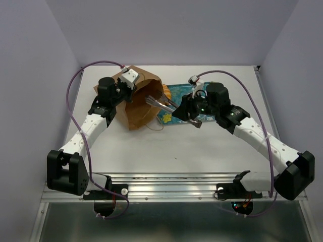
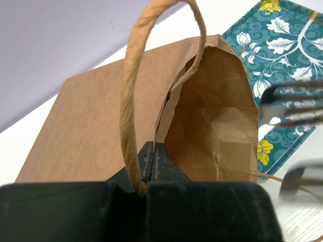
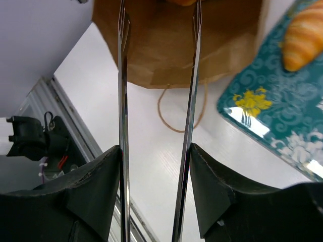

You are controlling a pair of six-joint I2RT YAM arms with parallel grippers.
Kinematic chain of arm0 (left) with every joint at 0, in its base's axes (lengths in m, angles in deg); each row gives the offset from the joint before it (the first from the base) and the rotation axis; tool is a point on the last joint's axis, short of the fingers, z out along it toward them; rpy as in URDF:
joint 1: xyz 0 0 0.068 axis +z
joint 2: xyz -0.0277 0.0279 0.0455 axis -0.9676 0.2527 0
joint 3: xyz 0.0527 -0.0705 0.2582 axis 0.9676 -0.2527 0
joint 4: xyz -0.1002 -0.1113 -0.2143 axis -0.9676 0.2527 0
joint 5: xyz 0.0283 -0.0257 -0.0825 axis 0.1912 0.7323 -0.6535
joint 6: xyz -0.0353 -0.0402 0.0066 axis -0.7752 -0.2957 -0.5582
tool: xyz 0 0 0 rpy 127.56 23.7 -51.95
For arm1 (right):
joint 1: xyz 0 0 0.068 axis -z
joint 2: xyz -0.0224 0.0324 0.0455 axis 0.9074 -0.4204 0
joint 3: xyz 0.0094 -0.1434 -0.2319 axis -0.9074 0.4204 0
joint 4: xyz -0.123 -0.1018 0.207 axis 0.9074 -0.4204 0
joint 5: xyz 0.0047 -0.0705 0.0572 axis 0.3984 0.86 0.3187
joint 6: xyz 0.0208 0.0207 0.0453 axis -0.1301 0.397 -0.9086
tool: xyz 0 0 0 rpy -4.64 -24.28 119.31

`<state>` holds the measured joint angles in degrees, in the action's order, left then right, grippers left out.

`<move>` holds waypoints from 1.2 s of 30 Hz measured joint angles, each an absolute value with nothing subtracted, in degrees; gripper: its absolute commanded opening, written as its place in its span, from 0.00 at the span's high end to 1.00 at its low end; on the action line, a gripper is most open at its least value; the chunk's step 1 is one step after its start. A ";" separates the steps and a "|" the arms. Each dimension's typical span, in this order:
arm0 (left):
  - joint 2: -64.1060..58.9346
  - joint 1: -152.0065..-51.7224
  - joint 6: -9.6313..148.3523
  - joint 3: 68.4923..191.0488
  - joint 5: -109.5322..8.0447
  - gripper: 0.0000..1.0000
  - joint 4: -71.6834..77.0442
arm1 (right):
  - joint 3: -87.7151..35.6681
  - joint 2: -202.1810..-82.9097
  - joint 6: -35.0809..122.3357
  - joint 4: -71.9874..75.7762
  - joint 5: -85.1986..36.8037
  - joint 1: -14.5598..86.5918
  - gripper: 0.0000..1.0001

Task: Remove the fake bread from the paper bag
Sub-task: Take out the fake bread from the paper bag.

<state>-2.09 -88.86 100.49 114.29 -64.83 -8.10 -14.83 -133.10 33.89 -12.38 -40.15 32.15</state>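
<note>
The brown paper bag (image 1: 137,112) lies on its side with its mouth facing right. My left gripper (image 1: 130,86) is shut on the bag's upper rim (image 2: 160,128), beside a string handle (image 2: 132,101), and holds the mouth open. The inside that shows in the left wrist view (image 2: 212,121) has no bread in it. My right gripper (image 1: 180,110) is part open around metal tongs (image 1: 159,103). The tongs' arms (image 3: 122,75) are spread and their tips are at the bag's mouth (image 3: 166,45). One golden croissant (image 3: 303,40) lies on the teal tray (image 3: 267,108). An orange piece (image 3: 182,1) shows at the bag's mouth.
The teal floral tray (image 1: 177,92) lies right of the bag, touching its mouth. The bag's second string handle (image 3: 179,113) lies loose on the white table. Purple walls close in the left, back and right. A metal rail (image 1: 171,179) runs along the near edge.
</note>
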 measured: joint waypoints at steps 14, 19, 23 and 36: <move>-2.09 -88.86 99.84 114.29 -65.66 1.00 -7.62 | -23.12 -156.90 31.15 -2.77 -31.63 24.54 0.42; -2.07 -88.86 99.27 114.29 -65.95 1.00 -7.64 | -25.30 -162.21 27.50 5.58 -28.13 23.80 0.42; -1.90 -88.86 98.44 114.31 -66.08 1.00 -7.73 | -26.94 -166.45 24.40 11.75 -26.03 23.04 0.42; -0.80 -88.86 97.37 114.77 -67.28 1.00 -7.82 | -33.83 -180.27 17.69 21.93 -20.26 20.96 0.41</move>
<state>-0.80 -88.86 97.37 114.77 -67.28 -7.82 -33.83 -180.27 17.69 21.93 -20.26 20.96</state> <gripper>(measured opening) 0.026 0.590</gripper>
